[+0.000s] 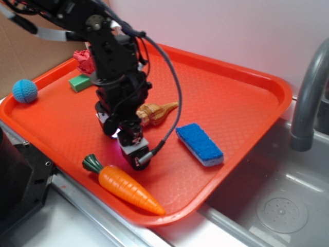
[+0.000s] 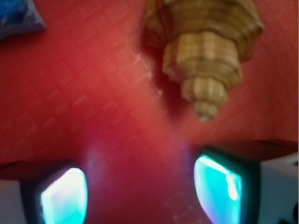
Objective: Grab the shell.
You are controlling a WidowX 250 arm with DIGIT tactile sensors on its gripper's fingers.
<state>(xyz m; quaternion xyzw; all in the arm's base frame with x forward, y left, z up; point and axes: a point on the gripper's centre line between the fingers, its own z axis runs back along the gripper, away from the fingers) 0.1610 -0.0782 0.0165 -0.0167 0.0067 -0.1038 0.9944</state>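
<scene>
The shell [image 1: 154, 112] is a small tan-brown ridged spiral lying on the orange tray [image 1: 226, 92], its thin point toward the right. In the wrist view the shell [image 2: 205, 51] fills the upper right, just ahead of the jaws. My gripper [image 1: 132, 149] hangs low over the tray, in front of and slightly left of the shell. Its jaws stand apart with only bare tray between them [image 2: 140, 191]. It holds nothing.
An orange plastic carrot [image 1: 128, 188] with a green stem lies near the tray's front edge. A blue sponge [image 1: 199, 144] lies right of the gripper. A green block [image 1: 80, 82], a dark-red wad [image 1: 83, 60] and a blue ball [image 1: 24, 91] sit at back left. A sink and faucet [image 1: 308, 98] are at right.
</scene>
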